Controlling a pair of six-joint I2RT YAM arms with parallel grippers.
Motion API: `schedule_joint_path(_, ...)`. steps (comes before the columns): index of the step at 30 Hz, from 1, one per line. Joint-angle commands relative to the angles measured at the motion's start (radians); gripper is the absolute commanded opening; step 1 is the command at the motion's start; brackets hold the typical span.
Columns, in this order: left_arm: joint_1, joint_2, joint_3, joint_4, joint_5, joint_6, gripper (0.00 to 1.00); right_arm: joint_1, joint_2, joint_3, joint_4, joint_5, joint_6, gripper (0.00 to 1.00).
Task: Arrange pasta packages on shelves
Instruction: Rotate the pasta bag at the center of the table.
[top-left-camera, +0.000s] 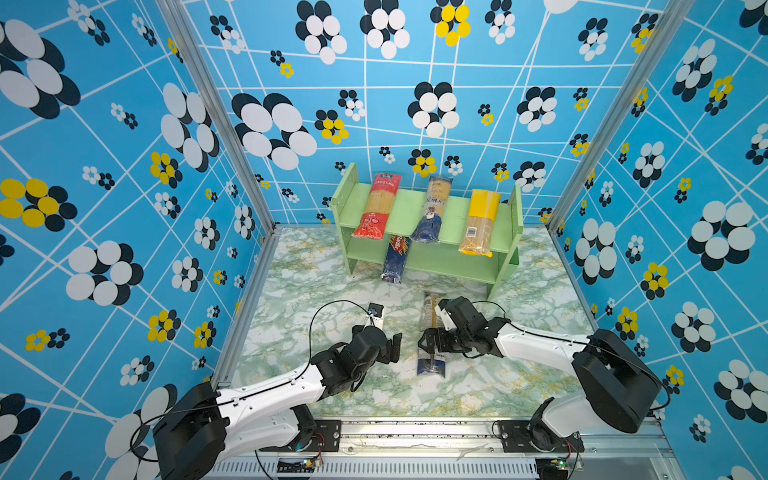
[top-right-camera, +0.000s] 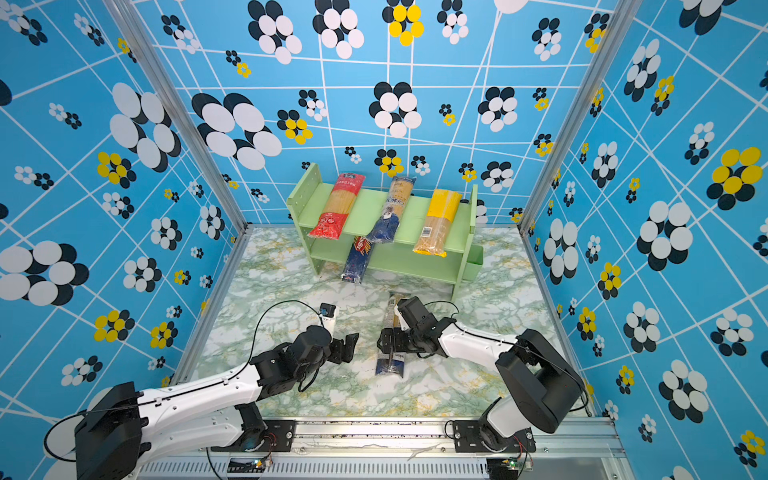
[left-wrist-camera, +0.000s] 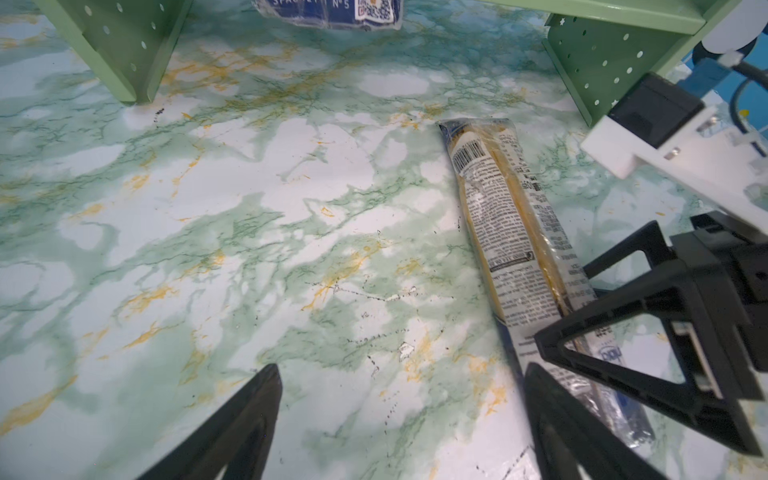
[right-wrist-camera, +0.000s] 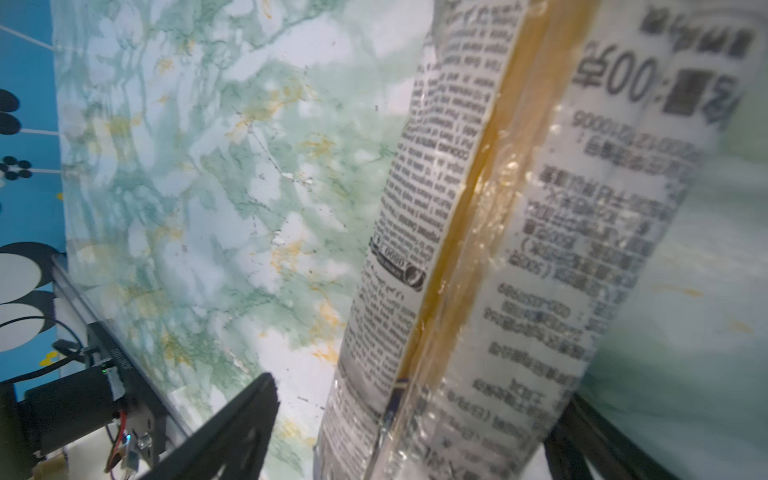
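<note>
The left pincer (top-left-camera: 395, 347) is set wide. Nothing is held between its fingers (left-wrist-camera: 245, 428); bare surface (top-left-camera: 311, 270) and the edge of the clear pack lying on it are seen in the left wrist view. In both top views it is positioned low at lower centre of the frame, just left of the pack on the surface and apart from it.

The right pincer (top-left-camera: 430, 343) is also spread. It is placed astride the clear pack with the navy and white label (top-left-camera: 431, 368). In the right wrist view a strip of surface is seen between one of its fingers (right-wrist-camera: 249, 419) and the pack's edge, so no grip is made.

This pack is laid flat at centre frame, lengthwise toward the shelf (top-left-camera: 455, 220), and its far end stops short of the lower tier's front edge.

The shelf is placed at the rear of the surface. Three packs are laid front to back on the top tier:
- the red pack (top-left-camera: 378, 205) at left,
- the clear pack with the navy end (top-left-camera: 434, 208) in the middle,
- the yellow-topped pack (top-left-camera: 480, 222) at right.

Each near end projects past the front edge, and bare board is seen between them. The dark blue "Barilla" pack (top-left-camera: 397, 257) is set on the lower tier at left and overhangs its front edge. Bare board runs from it to the right side panel.

The surface is bounded at frame left and right by aluminium rails (top-left-camera: 250, 291).
</note>
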Motion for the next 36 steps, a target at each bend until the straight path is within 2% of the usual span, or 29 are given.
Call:
schedule_joint_path(1,-0.037,-0.03,-0.037,-0.017,-0.024,-0.042,0.92,0.009,0.108,-0.01,0.015,-0.127,0.046,0.98)
schedule_joint_path(5,-0.08,-0.047,-0.071,-0.029,-0.034,-0.074,0.92,0.01,0.18,0.035,0.07,-0.166,0.063,0.98)
schedule_joint_path(11,-0.104,-0.046,-0.089,-0.048,-0.048,-0.095,0.93,0.01,0.202,0.079,0.036,-0.119,0.052,0.99)
schedule_joint_path(26,-0.105,0.074,-0.065,0.004,0.002,-0.017,0.98,0.003,-0.01,0.055,-0.266,0.07,-0.082,0.99)
schedule_joint_path(36,-0.104,0.102,-0.065,0.061,0.052,0.031,0.99,-0.033,-0.113,0.005,-0.318,0.129,-0.103,0.99)
